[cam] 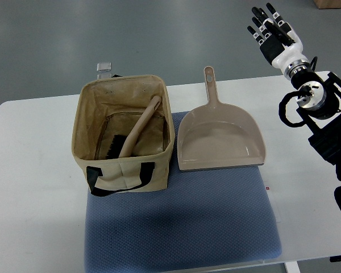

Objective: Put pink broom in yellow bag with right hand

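Observation:
The pink broom (pixel 137 128) lies inside the yellow bag (pixel 125 170), its dark bristles down at the bag's floor and its handle leaning up toward the far right rim. My right hand (pixel 271 29) is raised far off at the upper right, beyond the table's back edge, open with fingers spread and nothing in it. The left hand does not show.
A pink dustpan (pixel 219 139) lies right of the bag, handle pointing away from me. Bag and dustpan sit on a blue mat (pixel 182 227) on the white table (pixel 28 187). A small grey clip (pixel 104 67) lies behind the bag.

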{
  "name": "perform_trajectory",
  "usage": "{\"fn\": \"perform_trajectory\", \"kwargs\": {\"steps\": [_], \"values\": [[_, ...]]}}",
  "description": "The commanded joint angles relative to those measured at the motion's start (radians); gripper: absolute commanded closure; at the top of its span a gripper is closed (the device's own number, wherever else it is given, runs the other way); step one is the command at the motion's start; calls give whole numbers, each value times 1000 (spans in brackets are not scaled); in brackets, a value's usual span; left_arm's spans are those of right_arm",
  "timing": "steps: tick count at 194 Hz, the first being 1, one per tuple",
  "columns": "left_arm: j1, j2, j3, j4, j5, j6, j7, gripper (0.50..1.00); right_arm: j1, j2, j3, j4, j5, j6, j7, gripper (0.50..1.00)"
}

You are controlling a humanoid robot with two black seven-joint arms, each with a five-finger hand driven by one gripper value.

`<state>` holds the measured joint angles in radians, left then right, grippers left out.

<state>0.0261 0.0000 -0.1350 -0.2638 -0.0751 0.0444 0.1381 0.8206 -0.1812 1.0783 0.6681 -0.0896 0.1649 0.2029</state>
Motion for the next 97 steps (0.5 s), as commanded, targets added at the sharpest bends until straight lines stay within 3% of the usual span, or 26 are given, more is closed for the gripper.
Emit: {"fn": "perform_trajectory", "kwargs": {"steps": [1,20,97], "values": [[0,0,0,0,0,0,2,500,-37,2,0,-21,53,70,56,560],[1,0,0,0,0,0,2,500,-49,3,0,-27,88,81,95,560],[1,0,2,3,0,2,2,500,-61,17,-1,-47,106,59,101,560]]}}
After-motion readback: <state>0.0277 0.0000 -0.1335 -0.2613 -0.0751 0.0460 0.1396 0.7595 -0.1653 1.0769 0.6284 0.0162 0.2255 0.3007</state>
